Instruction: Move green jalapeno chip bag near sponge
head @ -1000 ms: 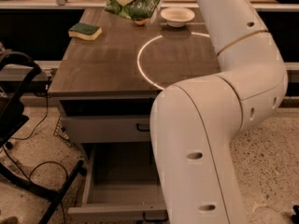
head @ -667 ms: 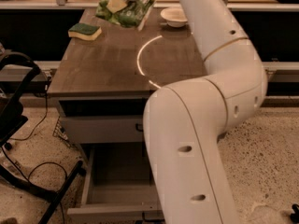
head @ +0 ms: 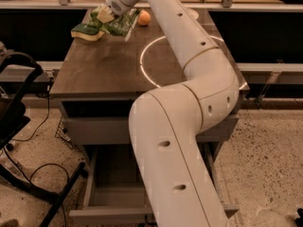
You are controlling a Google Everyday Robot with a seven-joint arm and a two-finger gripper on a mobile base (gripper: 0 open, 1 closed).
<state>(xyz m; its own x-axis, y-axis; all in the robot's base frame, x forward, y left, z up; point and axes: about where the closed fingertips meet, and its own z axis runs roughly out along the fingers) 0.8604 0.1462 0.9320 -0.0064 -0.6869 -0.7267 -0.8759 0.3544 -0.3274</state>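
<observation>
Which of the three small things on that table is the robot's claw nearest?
The crinkled light-green foil chip bag: the gripper is right at it, while the yellow, green-topped sponge and the round orange fruit lie to either side.

No word, brand or number can be read anywhere in the camera view. The paler print on the green jalapeno chip bag (head: 122, 24) shows only as blotches (no single letter stands out), and the sponge (head: 84, 32) bears no legible mark. The gripper (head: 105, 14), also unmarked, is at the bag's upper edge, at about eleven o'clock from the white ring (head: 141, 60) on the table (head: 94, 67).
</observation>
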